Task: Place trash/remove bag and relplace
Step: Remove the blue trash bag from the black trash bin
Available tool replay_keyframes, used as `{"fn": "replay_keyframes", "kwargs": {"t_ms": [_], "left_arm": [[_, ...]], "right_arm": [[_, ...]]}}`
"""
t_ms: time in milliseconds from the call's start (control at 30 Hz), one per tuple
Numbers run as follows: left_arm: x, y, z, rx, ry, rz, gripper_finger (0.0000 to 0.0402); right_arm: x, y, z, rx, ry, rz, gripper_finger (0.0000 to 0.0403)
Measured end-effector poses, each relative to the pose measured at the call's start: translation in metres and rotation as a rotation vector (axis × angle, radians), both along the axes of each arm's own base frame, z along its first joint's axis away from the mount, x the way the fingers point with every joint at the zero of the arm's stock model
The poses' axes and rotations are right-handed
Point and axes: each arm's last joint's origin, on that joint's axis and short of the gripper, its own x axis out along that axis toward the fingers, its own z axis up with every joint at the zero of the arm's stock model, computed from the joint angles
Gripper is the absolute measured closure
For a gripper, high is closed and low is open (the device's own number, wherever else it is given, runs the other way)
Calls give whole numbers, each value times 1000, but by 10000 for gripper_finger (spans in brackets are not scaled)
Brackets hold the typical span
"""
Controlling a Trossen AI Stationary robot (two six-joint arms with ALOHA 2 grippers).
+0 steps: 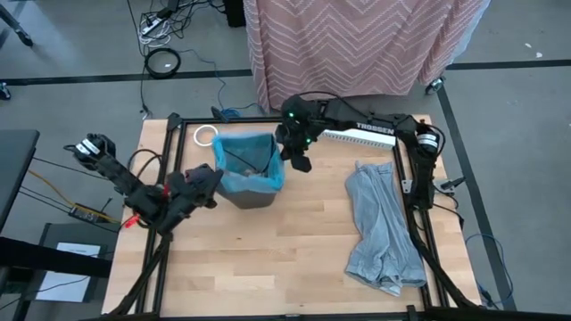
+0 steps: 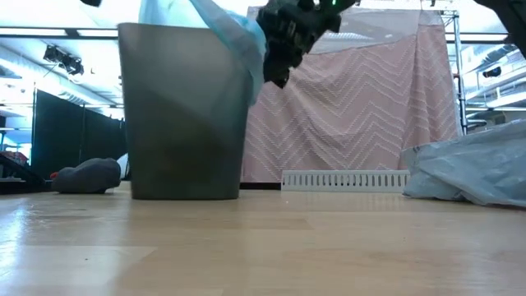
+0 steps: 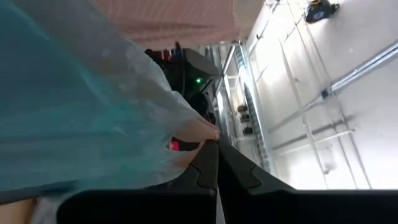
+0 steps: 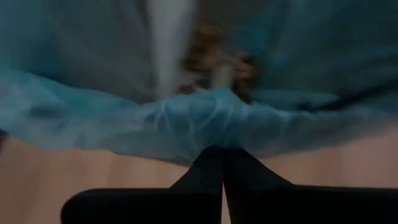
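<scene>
A grey bin (image 1: 257, 196) stands mid-table, lined with a blue bag (image 1: 234, 153) whose rim is drawn out over the bin's top. Trash shows inside the bag: brown lumps (image 4: 214, 59) and thin dark sticks (image 1: 243, 160). My left gripper (image 1: 216, 180) is shut on the bag at the bin's left side. My right gripper (image 1: 295, 162) is shut on the bag at the bin's right side. In the low view the right gripper (image 2: 278, 70) hangs beside the bin's top edge (image 2: 185, 29). My left gripper pinches the bag's rim film (image 3: 199, 130) on the bin's left side between its two shut fingers, coming in roughly level from the table's left. The film spreads away from the fingertips, drawn out; how many layers, I cannot tell. My right gripper pinches a gathered fold of the bag's rim (image 4: 214, 124) on the bin's right side between its shut fingers, slanting down from the far right. The film is bunched at the fingertips and stretches to both sides; the bag's body stays in the bin.
A white tape ring (image 1: 206, 135) lies at the far left of the table. A crumpled grey-blue bag (image 1: 384, 227) lies along the right side. A white slotted strip (image 1: 357, 138) lies at the far edge. A dark lump (image 2: 86, 175) rests left of the bin.
</scene>
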Motion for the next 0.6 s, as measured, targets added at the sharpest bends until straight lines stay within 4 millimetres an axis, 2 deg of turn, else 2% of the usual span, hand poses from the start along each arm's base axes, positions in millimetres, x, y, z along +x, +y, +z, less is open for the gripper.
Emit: {"fn": "replay_keyframes", "kwargs": {"t_ms": [100, 233, 433, 600], "left_arm": [[-9, -3, 4, 12, 14, -33, 394], [-16, -6, 6, 7, 43, -48, 394], [-25, -15, 4, -43, 88, -75, 394], [-33, -18, 4, -96, 129, -79, 394]], "right_arm": [[-8, 5, 13, -163, 20, -60, 403], [-23, -8, 32, -318, -6, -131, 401], [-32, -44, 43, -295, -122, -240, 368], [-23, -79, 33, -251, -229, -309, 341]]}}
